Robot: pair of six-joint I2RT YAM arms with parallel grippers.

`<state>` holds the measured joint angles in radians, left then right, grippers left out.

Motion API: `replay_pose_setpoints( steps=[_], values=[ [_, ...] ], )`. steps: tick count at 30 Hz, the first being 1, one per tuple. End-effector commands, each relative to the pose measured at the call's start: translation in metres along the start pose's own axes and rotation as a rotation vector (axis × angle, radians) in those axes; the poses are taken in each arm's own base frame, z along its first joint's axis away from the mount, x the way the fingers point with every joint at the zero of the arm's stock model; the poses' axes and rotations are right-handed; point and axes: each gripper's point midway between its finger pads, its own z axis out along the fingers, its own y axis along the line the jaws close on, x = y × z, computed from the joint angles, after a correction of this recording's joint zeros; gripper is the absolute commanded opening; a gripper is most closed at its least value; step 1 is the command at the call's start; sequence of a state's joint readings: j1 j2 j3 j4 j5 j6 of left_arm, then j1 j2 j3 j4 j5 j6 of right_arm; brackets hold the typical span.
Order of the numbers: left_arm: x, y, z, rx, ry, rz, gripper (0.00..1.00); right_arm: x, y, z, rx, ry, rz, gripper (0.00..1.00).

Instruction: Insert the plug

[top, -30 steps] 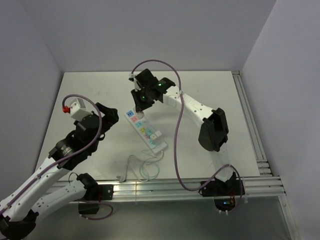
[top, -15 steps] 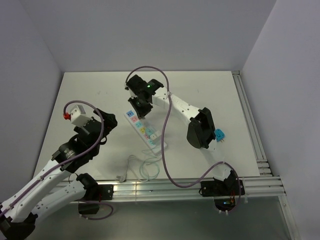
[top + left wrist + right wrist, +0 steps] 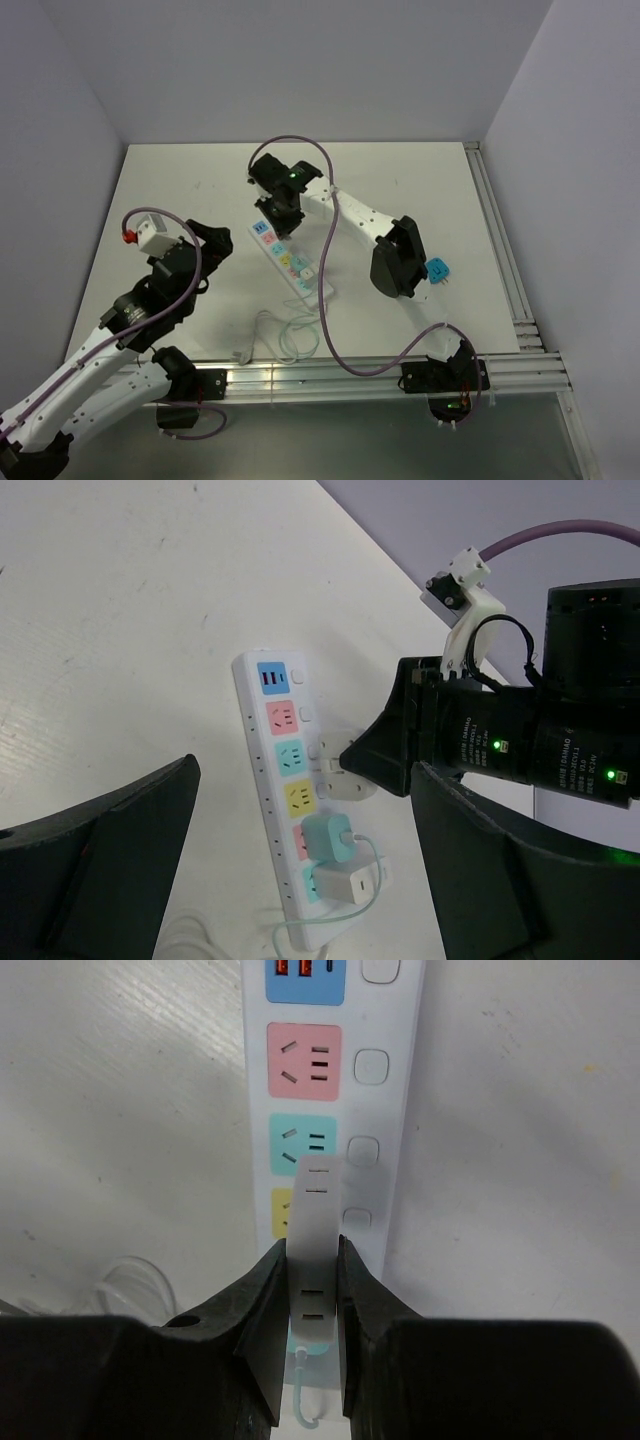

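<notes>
Surface: a white matt table (image 3: 420, 190), enclosed by pale lilac walls (image 3: 300, 70) at the far, left and right edges. Aluminium rails (image 3: 500, 260) run along the right and near edges.

Open room: the far-right quarter and the far-left corner of the table are bare. A small turquoise block (image 3: 438, 270) lies toward the right edge, beside the right arm's elbow. A thin pale cable (image 3: 285, 335) lies looped at the near edge.

Task item: a white plastic power strip (image 3: 330, 1060) lies slantwise near the table's centre, with blue, pink, teal and yellow sockets in a row. A turquoise charger (image 3: 328, 838) and a white charger (image 3: 345, 880) occupy its near end.

The right gripper (image 3: 315, 1260) is clamped on a white rectangular plastic plug (image 3: 318, 1210), one finger pressed against each long side. The plug is over the strip's teal and yellow sockets; contact with the strip cannot be determined.

The left gripper (image 3: 210, 245) stands toward the left edge, well apart from the strip, fingers spread wide and holding nothing.
</notes>
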<state>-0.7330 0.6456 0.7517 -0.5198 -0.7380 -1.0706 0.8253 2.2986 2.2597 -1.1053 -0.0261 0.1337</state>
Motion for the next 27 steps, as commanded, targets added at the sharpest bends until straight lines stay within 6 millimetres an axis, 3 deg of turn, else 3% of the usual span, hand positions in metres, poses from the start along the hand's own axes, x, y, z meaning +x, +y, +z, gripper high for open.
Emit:
replay_pose_setpoints(
  steps=[1, 13, 27],
  values=[
    [-0.006, -0.006, -0.002, 0.032, -0.016, -0.032, 0.93, -0.018, 0.007, 0.0, 0.007, -0.064, -0.009, 0.0],
    [-0.011, -0.009, -0.006, 0.061, -0.029, -0.058, 0.93, -0.025, 0.011, 0.008, 0.0, -0.09, -0.002, 0.0],
    [-0.015, -0.007, -0.01, 0.073, -0.042, -0.069, 0.92, -0.019, 0.008, 0.016, 0.024, -0.072, 0.017, 0.0]
  ],
)
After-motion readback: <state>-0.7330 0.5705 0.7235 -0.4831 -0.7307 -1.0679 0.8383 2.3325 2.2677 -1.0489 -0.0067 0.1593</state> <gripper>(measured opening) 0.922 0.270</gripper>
